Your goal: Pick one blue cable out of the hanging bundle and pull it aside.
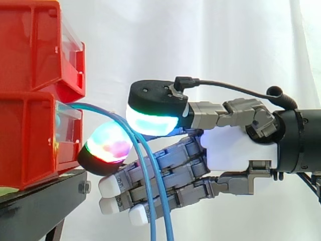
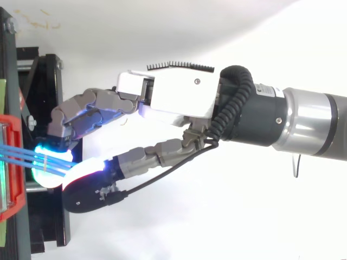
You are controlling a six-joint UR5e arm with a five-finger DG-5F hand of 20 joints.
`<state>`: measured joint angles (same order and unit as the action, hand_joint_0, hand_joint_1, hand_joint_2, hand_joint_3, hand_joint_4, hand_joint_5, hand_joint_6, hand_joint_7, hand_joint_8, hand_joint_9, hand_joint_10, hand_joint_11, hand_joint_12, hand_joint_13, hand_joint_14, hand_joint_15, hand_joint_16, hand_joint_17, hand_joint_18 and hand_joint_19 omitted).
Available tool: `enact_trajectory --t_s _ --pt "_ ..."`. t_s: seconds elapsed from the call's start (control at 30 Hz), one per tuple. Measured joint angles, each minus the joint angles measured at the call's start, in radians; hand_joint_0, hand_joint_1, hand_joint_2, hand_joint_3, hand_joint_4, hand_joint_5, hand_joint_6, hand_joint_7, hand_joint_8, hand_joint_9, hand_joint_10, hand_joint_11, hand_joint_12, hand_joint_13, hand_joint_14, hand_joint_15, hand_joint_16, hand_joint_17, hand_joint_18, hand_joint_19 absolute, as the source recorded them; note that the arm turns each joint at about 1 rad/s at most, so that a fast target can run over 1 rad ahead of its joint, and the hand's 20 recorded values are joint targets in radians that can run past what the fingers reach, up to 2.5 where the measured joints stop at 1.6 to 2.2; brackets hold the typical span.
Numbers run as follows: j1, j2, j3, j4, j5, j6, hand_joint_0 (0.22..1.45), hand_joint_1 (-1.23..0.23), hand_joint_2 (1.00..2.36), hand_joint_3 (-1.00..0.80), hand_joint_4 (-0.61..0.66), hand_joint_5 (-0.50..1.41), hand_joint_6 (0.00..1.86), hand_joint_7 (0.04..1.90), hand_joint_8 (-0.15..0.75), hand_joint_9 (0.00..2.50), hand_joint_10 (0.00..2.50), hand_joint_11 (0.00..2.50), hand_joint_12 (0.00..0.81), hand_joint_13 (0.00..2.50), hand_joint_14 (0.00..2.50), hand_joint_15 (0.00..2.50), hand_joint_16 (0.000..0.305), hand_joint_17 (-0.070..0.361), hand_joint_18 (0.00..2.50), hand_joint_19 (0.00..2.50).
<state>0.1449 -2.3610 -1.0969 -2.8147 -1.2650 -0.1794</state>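
The hand reaches in from 3 o'clock toward the stacked red bins on the black stand. The blue cables leave the lower bin, arc toward 3 o'clock and hang down to 6 o'clock. The hand's thumb and one curled finger, pads glowing, pinch them just beside the bin; the other fingers lie behind the hanging strands.
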Motion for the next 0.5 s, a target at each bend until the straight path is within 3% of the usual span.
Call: enact_trajectory --t_s 0.17,0.5 --pt "0.0 0.001 0.008 -0.025 0.001 0.003 0.59 -0.78 1.01 -0.29 0.09 -0.19 0.88 0.71 0.239 0.64 0.01 0.41 0.324 0.51 0.01 0.27 0.045 0.1 0.46 0.43" --pt "0.001 0.011 0.025 -0.082 0.001 0.003 0.51 -0.58 1.0 -0.5 0.12 -0.16 0.88 0.76 0.275 0.72 0.01 0.43 0.347 0.55 0.01 0.31 0.048 0.108 0.48 0.46"
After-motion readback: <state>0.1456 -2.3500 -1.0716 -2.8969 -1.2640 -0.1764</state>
